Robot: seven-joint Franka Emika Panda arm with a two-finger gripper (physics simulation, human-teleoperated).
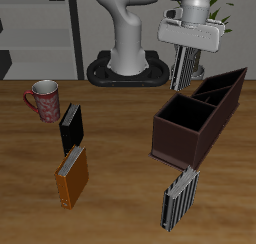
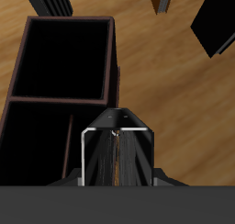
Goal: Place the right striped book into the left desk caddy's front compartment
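So the fingers [image 1: 186, 76] are clamped shut on a striped book [image 1: 184, 68], which hangs upright from them with its long axis pointing straight down. They're hovering off the left side of the caddy [image 1: 178, 138]. The front compartment [image 1: 182, 121] is below the fingers and off toward the counter's [image 1: 120, 203] front edge, so I'd guess the book needs to slide that way before dropping.
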